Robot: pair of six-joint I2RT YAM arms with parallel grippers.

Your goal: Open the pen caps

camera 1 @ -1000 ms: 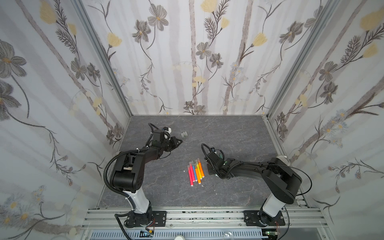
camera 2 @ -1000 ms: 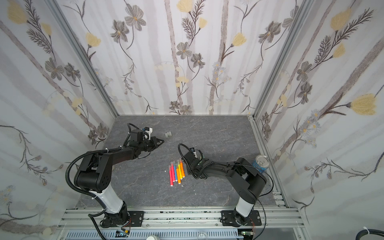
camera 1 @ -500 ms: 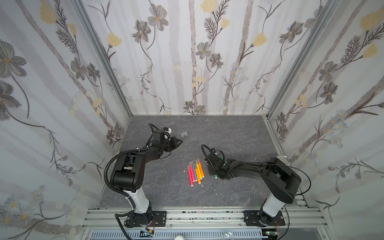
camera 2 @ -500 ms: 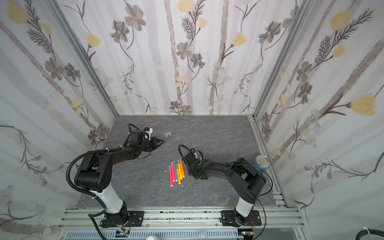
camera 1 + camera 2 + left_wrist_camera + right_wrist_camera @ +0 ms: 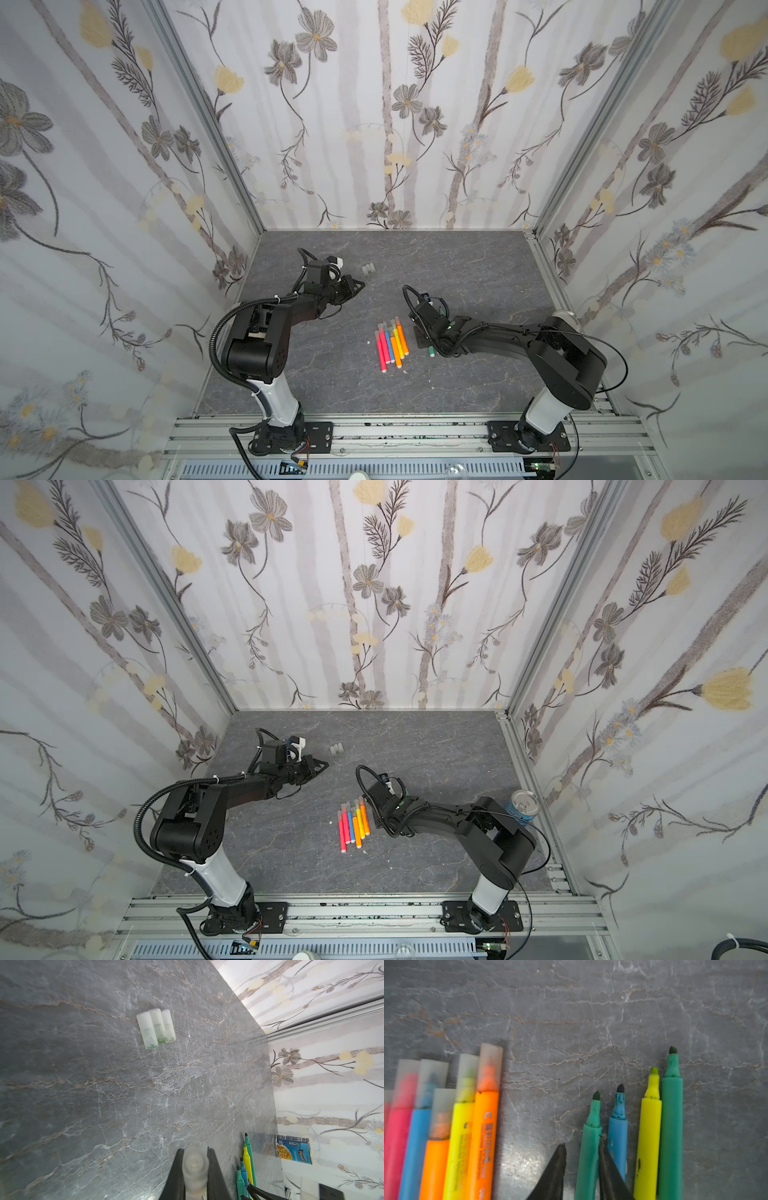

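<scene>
While the left gripper (image 5: 195, 1150) was viewed from its wrist camera, one frosted cap (image 5: 195, 1167) was found pinched between its two black fingers, end-on to the lens. Three loose caps (image 5: 155, 1027) were noted lying side by side and touching on the grey stone-patterned table (image 5: 83, 1084), ahead of that gripper and apart from it. Green ink flecks were seen at their open ends. In both top views these loose caps (image 5: 368, 268) (image 5: 336, 748) were placed toward the back of the table, just beyond the left gripper's tip.

Capped pens (image 5: 483, 1126) were recorded in a tight row near the table's middle: pink, blue, orange, yellow, orange, with a further pink one cut off by the frame edge. Across a gap, four uncapped pens (image 5: 650, 1126) were logged: green, blue, yellow, green, tips bare.

The right gripper (image 5: 582, 1142) was set astride the first green pen (image 5: 591, 1126), fingers parted. One finger was seen against the barrel's side, while bare table showed between the other finger and the barrel.

A soup can (image 5: 521, 808) was noted at the table's right edge, behind the right arm.
</scene>
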